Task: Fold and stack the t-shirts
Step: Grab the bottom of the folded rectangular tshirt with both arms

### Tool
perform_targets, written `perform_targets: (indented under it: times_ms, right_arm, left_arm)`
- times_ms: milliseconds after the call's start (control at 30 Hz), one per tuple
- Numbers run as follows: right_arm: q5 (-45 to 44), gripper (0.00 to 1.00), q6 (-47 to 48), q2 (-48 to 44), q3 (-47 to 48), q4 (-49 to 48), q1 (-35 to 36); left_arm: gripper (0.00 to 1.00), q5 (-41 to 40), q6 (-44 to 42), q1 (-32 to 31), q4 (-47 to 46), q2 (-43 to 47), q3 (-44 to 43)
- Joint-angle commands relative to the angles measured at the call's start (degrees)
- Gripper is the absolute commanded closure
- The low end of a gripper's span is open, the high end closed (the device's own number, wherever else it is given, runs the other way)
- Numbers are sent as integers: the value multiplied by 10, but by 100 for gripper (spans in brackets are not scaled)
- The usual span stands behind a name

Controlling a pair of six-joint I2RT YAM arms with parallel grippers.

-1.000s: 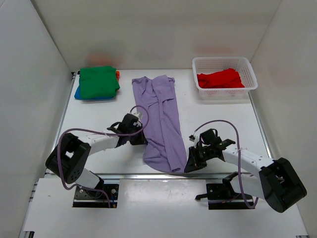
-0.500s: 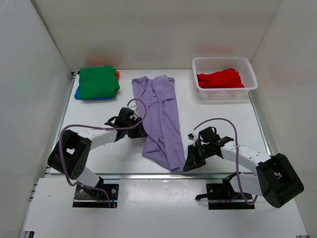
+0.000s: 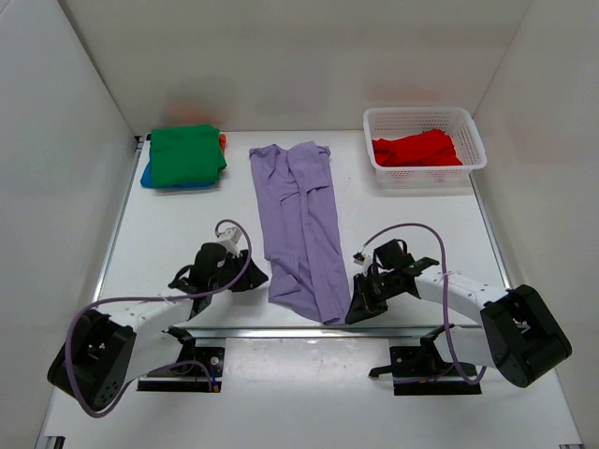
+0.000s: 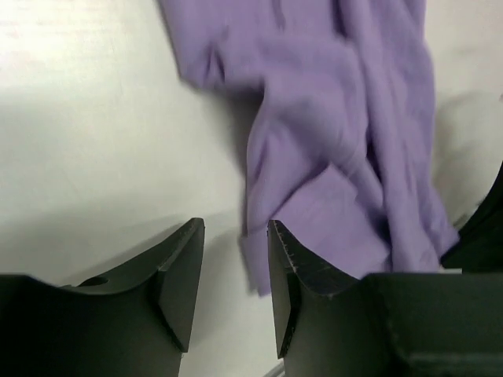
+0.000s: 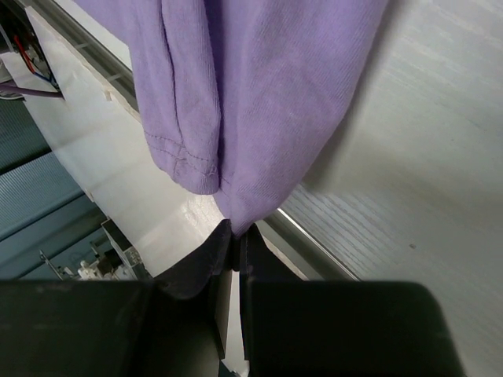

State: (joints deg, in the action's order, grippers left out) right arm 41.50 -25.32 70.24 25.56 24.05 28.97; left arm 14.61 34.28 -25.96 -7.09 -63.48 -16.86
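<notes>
The lavender purple t-shirt (image 3: 301,224) lies folded lengthwise down the middle of the table. It fills the top of the left wrist view (image 4: 346,141) and of the right wrist view (image 5: 251,86). My right gripper (image 3: 357,309) is shut on its near right corner (image 5: 240,208) at the table's front edge. My left gripper (image 3: 251,279) is open and empty just left of the shirt's near left corner, its fingers (image 4: 185,275) over bare table. A folded green shirt (image 3: 186,154) lies on a blue one (image 3: 150,177) at the back left, an orange edge (image 3: 223,140) showing. A red shirt (image 3: 416,150) lies in the basket.
The white mesh basket (image 3: 472,140) stands at the back right. White walls close in the left, right and back. A metal rail (image 3: 281,329) runs along the table's front edge, just under the shirt's hem.
My left gripper has let go of the shirt's left edge and drawn back toward the near left, now open. The shirt's near left part lies flatter. My right gripper holds its corner almost still.
</notes>
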Motion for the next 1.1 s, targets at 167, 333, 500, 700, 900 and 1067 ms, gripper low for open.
perform_targets:
  times_ms: [167,333,500,700,900,1067]
  right_arm:
    - [13,100,-3,-1,1,-20,10]
    - [13,100,-12,3,-2,-24,11]
    - [11,100,-6,2,-2,-22,8]
    - [3,100,-11,-12,5,2,18]
    - [-5,100,-43,-61,-12,29,42]
    - [4,100,-69,-98,-43,30,51]
  left_arm:
    - [51,-16,54,-48,-111,19,73]
    - [50,-13,61,-66,-131,-9,66]
    - [66,-4,44,-108,-58,-46,21]
    - [100,25,62,-129,32,25,32]
    - [100,14,68,-118,224,172,15]
    - [100,35,89,-147,230,187,26]
